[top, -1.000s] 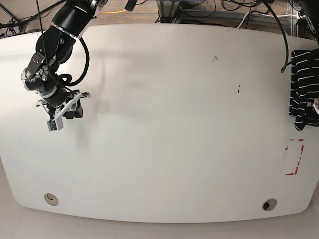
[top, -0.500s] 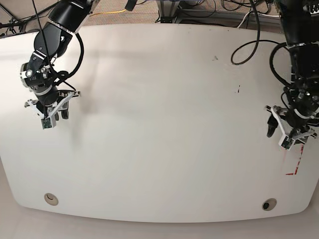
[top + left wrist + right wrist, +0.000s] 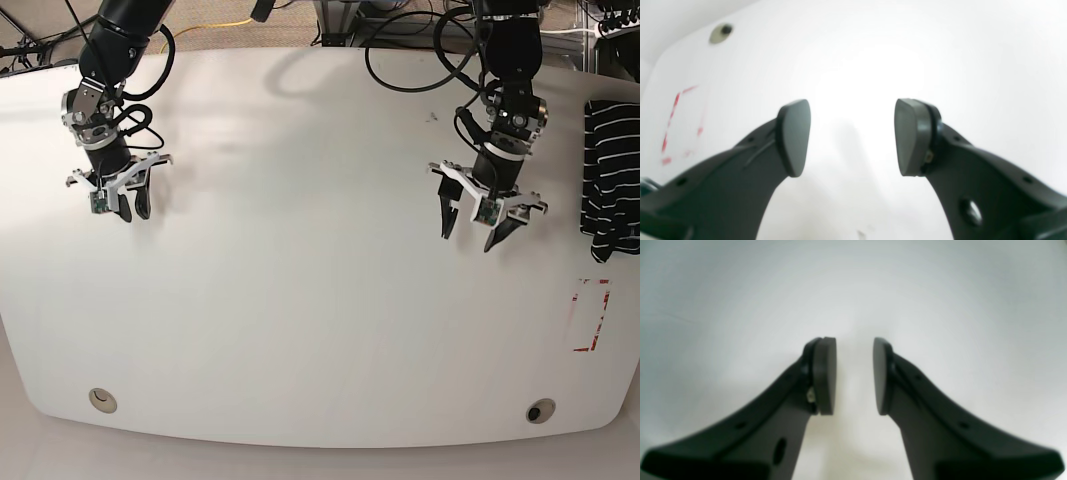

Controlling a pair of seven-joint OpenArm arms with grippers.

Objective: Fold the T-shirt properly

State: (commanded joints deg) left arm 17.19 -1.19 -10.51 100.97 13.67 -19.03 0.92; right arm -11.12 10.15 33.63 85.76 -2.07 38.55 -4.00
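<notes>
both my arms reach in from the far edge of the base view and point downward, well apart. my left gripper (image 3: 472,243), on that view's right, is open, its two dark fingers (image 3: 795,138) spread with a wide gap between them. my right gripper (image 3: 133,216), on that view's left, is open too, its fingers (image 3: 825,376) parted by a narrower gap. neither gripper holds anything. my left wrist (image 3: 500,165) leans slightly, above its gripper.

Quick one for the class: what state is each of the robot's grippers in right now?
Left gripper: open, holding nothing.
Right gripper: open, holding nothing, its fingers closer together in its wrist view.
</notes>
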